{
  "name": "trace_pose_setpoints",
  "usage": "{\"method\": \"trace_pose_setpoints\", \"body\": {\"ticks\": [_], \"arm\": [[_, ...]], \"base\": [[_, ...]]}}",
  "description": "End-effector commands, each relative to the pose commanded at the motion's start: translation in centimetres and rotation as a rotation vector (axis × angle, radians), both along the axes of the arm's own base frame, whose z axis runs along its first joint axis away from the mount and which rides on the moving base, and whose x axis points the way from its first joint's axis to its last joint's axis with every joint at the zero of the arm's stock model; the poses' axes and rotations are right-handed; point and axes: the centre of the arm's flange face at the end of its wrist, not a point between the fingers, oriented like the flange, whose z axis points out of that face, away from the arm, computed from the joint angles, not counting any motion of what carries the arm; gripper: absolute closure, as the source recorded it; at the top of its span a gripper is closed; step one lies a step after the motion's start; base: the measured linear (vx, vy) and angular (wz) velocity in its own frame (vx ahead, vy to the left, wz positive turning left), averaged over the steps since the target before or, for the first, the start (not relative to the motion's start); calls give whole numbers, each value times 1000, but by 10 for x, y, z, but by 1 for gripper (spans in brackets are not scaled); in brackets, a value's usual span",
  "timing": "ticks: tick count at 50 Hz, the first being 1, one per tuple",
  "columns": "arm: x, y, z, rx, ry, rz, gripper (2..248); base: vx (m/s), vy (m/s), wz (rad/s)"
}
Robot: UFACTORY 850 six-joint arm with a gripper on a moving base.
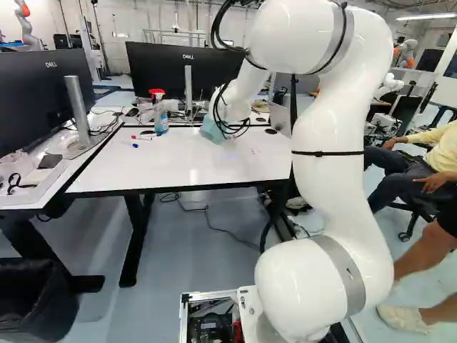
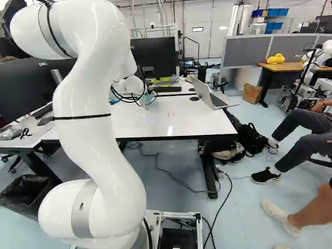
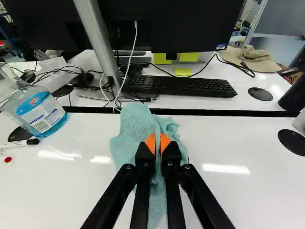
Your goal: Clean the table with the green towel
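Note:
At the far part of the white table (image 1: 171,158), my gripper (image 1: 222,126) is low over the surface, partly hidden by the wrist and its cables in the left base view. The pale green towel (image 1: 209,131) bunches beneath it. In the wrist view the orange pads of my gripper (image 3: 158,145) pinch the towel (image 3: 132,131) from two sides; cloth spreads ahead of the fingers and hangs under them. Small red marks (image 2: 171,113) show on the tabletop in the right base view, nearer the base than the towel.
A spray bottle (image 1: 161,116) and a red marker (image 1: 142,137) lie left of the towel in the left base view, the bottle upright. Behind are a keyboard (image 3: 178,86) and monitors (image 1: 187,71). An open laptop (image 2: 211,97) stands at the table's right. Another robot (image 1: 26,25) stands far back.

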Motion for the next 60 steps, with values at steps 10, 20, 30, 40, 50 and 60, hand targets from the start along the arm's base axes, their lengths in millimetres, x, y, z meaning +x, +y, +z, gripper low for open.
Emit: {"method": "trace_pose_setpoints", "body": {"ticks": [10,20,30,40,50,60], "arm": [[4,-5,-12,-2,17,-8,217],[6,-5,-24,-4,35,-9,217],[8,-5,-37,-6,52,-9,217],[8,-5,-38,-6,54,-9,217],[7,-5,-38,-7,61,-9,217],[6,-5,-41,-9,91,-8,217]], "base": [[0,0,0],[0,0,0],[0,0,0],[0,0,0],[0,0,0],[0,0,0]]}}
